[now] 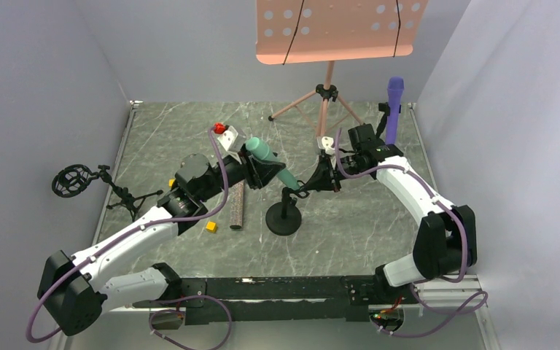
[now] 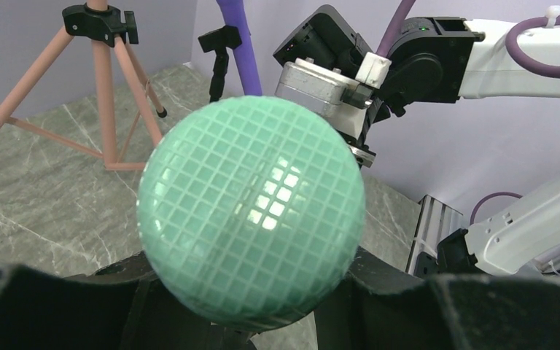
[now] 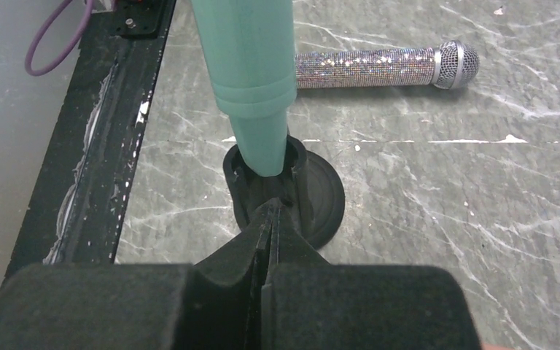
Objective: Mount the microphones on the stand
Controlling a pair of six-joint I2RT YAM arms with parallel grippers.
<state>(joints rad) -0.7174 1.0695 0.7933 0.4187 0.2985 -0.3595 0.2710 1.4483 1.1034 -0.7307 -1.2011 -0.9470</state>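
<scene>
My left gripper is shut on the mint-green microphone, held tilted; its mesh head fills the left wrist view between the black fingers. The tapered tail sits in the clip of a black round-base stand. My right gripper is shut with nothing between its jaws, its tips against that clip. The glittery microphone lies flat on the table. The purple microphone stands upright in a holder at the back right.
A pink music stand on a tripod rises at the back centre. A black tripod with a shock mount stands at the left edge. A yellow cube lies near the glittery microphone.
</scene>
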